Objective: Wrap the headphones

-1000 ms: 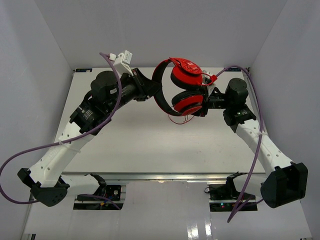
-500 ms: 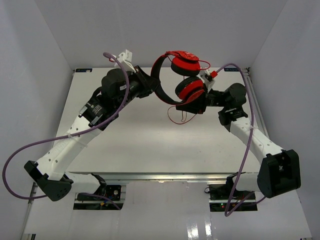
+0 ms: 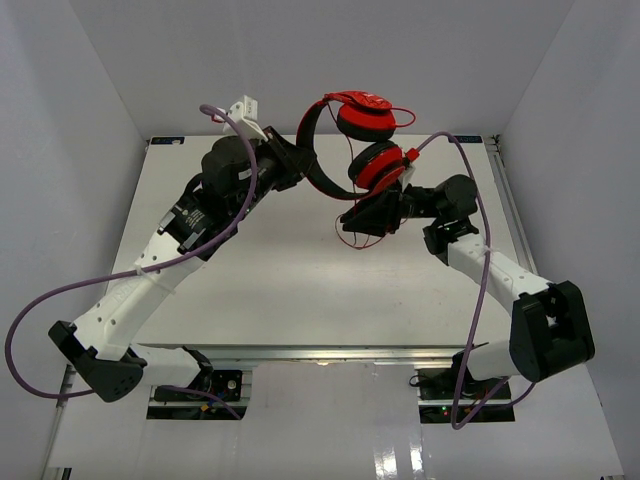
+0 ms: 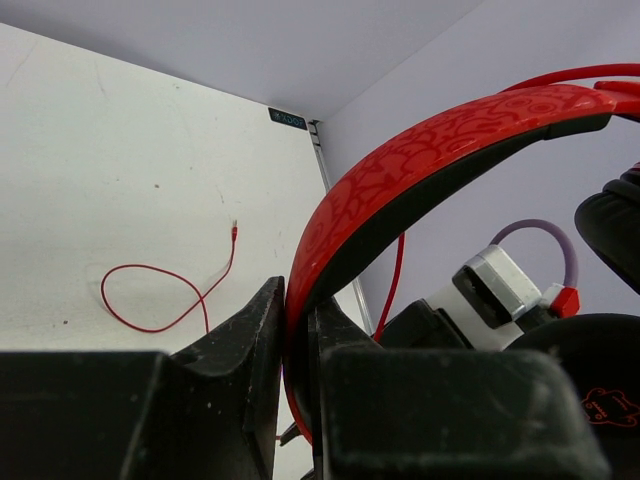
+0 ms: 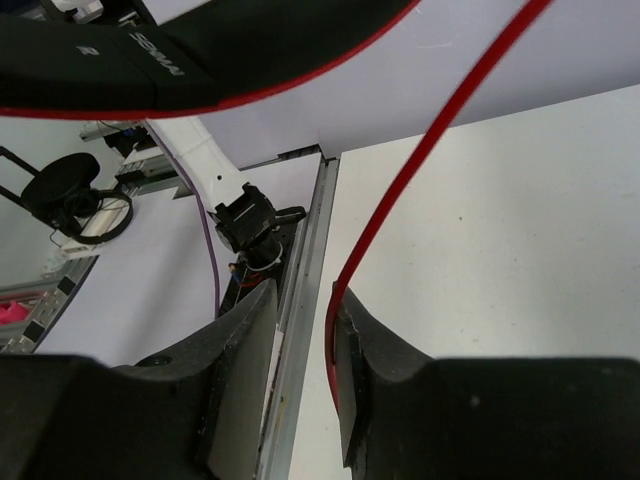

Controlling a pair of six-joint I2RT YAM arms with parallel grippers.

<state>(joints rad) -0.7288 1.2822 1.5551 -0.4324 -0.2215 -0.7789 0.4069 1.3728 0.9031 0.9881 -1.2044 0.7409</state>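
The red headphones hang in the air above the back of the table, with two red earcups one above the other. My left gripper is shut on the red and black headband; in the left wrist view the band is pinched between both fingers. My right gripper sits just below the lower earcup, jaws apart. In the right wrist view the thin red cord runs down against the inner face of one finger. A loop of cord hangs below; more cord lies on the table.
The white table is walled in by white panels at the back and sides. A metal rail runs along the table edge with a black clamp beside it. Purple arm cables loop over both arms.
The right gripper has moved left and down, away from the lower earcup to just beneath it. The left arm has turned the headphones a little.
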